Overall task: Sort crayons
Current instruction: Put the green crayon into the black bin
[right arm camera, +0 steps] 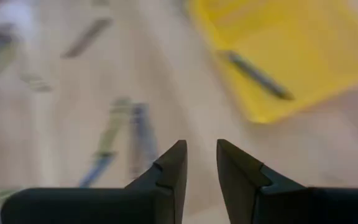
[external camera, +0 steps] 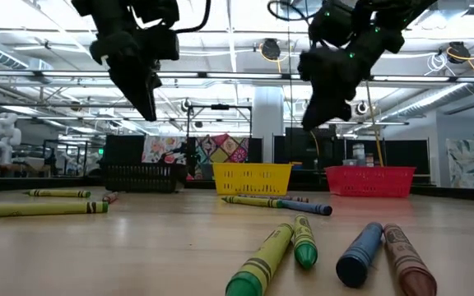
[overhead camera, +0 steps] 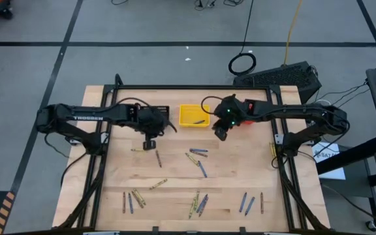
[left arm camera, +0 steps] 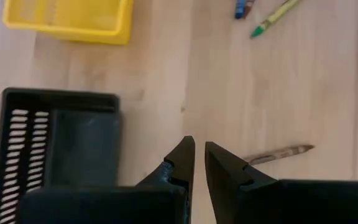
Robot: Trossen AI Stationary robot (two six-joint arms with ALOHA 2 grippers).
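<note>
Crayons lie scattered on the wooden table: a few at the middle (overhead camera: 198,156), several more in a row along the near edge (overhead camera: 198,203). One dark crayon (right arm camera: 257,74) lies inside the yellow basket (overhead camera: 185,109). My left gripper (left arm camera: 199,149) hangs above the table just near of the black basket (left arm camera: 61,143), its fingers slightly apart with nothing between them. A brownish crayon (left arm camera: 278,154) lies on the wood beside it. My right gripper (right arm camera: 201,149) hovers right of and nearer than the yellow basket, open and empty.
A red basket (external camera: 367,179) stands at the far right of the basket row, mostly under my right arm in the high view. The black metal frame (overhead camera: 286,170) borders the table. Bare wood lies between the baskets and the middle crayons.
</note>
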